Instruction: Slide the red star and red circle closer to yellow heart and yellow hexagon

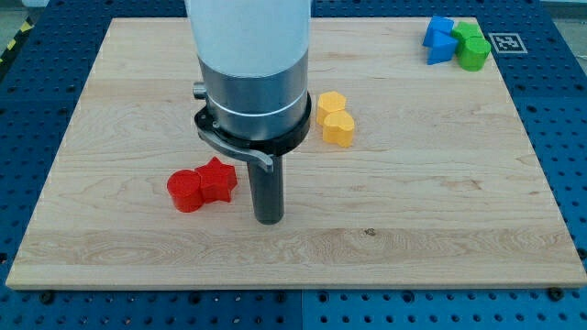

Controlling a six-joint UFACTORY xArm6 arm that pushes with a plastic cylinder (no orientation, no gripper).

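The red star [218, 179] and the red circle [185, 191] lie touching each other at the lower left of the wooden board [413, 211], the circle on the star's left. The yellow hexagon [331, 104] and the yellow heart [337, 128] sit together near the board's middle, the heart just below the hexagon. My tip [269, 220] rests on the board just right of the red star, a small gap apart, and below and left of the yellow pair. The arm's white and grey body [249, 73] hides the board behind it.
Two blue blocks [439, 40] and two green blocks [472, 46] cluster at the board's top right corner, next to a black and white marker tag [507, 42]. The board lies on a blue perforated table [564, 137].
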